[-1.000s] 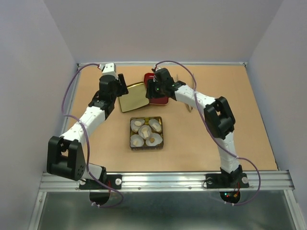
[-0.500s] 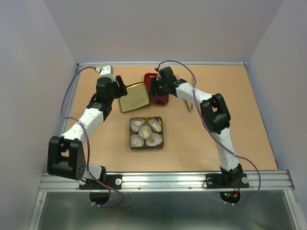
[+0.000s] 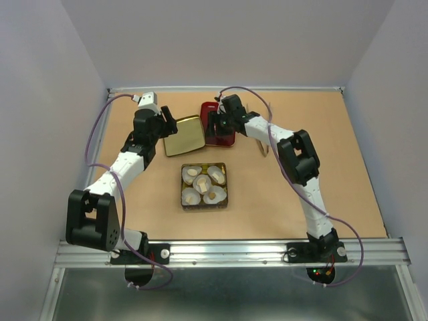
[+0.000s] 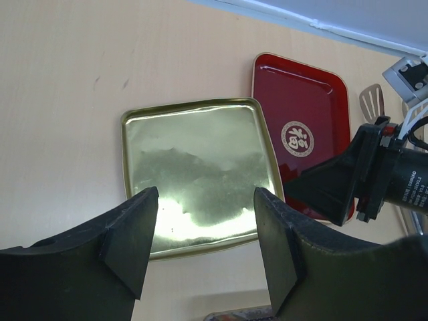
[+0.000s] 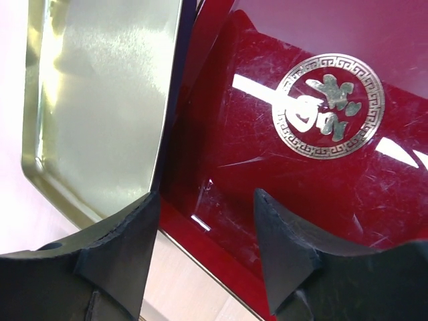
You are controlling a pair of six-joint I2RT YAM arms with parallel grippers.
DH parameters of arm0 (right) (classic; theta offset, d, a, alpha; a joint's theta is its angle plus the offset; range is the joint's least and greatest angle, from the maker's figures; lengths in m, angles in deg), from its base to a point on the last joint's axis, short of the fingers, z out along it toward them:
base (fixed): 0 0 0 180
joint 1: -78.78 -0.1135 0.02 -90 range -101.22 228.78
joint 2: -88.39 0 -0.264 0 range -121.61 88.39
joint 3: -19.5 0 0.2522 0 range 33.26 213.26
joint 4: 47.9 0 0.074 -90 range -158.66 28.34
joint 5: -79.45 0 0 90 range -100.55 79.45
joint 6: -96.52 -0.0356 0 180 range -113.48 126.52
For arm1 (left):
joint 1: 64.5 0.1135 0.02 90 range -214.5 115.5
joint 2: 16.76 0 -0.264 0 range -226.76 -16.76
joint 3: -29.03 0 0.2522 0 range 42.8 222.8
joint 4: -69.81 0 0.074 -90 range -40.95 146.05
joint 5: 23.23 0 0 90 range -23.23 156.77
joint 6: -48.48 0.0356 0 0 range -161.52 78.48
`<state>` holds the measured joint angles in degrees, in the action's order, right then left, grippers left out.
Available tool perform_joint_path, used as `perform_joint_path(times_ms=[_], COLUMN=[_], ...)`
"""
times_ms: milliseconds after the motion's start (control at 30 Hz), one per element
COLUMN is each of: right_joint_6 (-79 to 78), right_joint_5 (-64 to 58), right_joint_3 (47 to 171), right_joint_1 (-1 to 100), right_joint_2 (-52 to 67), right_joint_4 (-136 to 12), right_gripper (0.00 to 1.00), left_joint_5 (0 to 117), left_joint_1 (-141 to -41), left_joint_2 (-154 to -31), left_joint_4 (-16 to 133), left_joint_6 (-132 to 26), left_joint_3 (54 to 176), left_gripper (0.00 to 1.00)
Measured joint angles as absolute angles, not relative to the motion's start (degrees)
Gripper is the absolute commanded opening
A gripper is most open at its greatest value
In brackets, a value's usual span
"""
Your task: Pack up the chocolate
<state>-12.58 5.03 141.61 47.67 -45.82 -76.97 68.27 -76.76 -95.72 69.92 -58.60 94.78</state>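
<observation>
Left gripper (image 4: 204, 197) hangs wide and empty over the gold lid (image 4: 194, 167). Right gripper (image 5: 204, 200), jaws apart, hangs over the red lid (image 5: 301, 167). Chocolate (image 3: 210, 195) sits in the near tin (image 3: 204, 206).

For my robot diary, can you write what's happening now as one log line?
left jaws: open, empty, over gold lid | right jaws: open, empty, over red lid | chocolates: in cups in tin

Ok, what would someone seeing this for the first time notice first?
Probably the glossy red lid with its gold emblem, far back on the table beside a shiny gold tray. The left pincer hangs open over the tray, the right pincer open over the lid's edge. Nearer the arms, a small tin holds paper cups of chocolate.
</observation>
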Motion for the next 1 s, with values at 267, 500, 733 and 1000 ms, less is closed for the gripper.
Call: perform_joint_path(times_ms=[267,500,733,1000], right_joint_6=[-14.02,-15.92,-16.95,-18.02], right_joint_5=[5.42,9.9,13.77,16.5], right_joint_3=[141.39,141.44,141.55,144.26], right_joint_1=[48.08,48.13,48.13,48.13], right_joint_2=[-44.79,-44.7,-45.27,-49.69], right_joint_4=[-75.87,-73.67,-72.22,-71.02], right_gripper=[0.71,0.72,0.72,0.71], left_joint_5=[67.96,67.68,67.61,67.41], left_joint_1=[-76.38,-76.38,-76.38,-76.38], left_joint_2=[-95.69,-95.65,-95.63,-95.63], left_joint_4=[70.16,70.38,70.42,70.49], left_joint_6=[-58.79,-59.01,-59.01,-59.01], left_joint_3=[94.78,94.78,94.78,94.76], left_gripper=[0.7,0.7,0.7,0.7])
